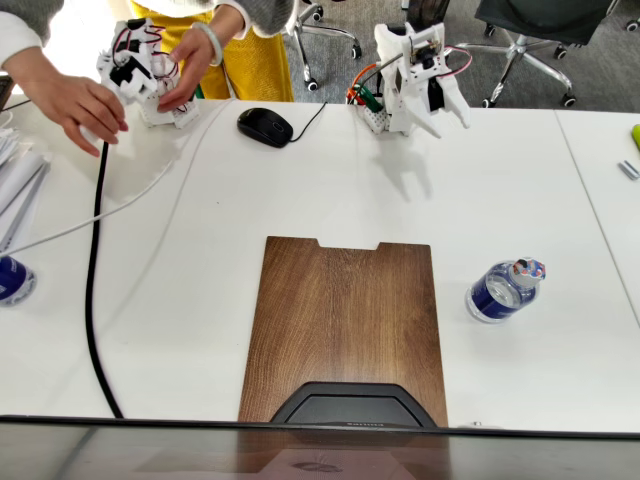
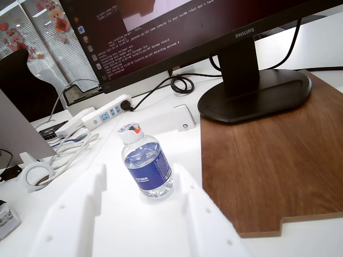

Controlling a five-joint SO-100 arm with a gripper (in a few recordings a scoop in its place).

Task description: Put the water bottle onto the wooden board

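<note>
The water bottle (image 1: 503, 290), clear with a dark blue label and a speckled white cap, stands upright on the white table just right of the wooden board (image 1: 345, 310) in the fixed view. The white arm sits folded at the table's far edge, its gripper (image 1: 432, 108) well away from the bottle. In the wrist view the water bottle (image 2: 147, 166) stands left of the wooden board (image 2: 268, 160). It appears in the gap between the two white fingers (image 2: 80, 219) of my gripper (image 2: 140, 179), which is open and holds nothing.
A black monitor base (image 1: 345, 405) rests on the board's near end, the monitor base (image 2: 254, 93) rising to a screen. A black mouse (image 1: 265, 127), a black cable (image 1: 95, 290) and a dark blue round object (image 1: 12, 278) lie to the left. A power strip (image 2: 107, 112) lies beyond the bottle.
</note>
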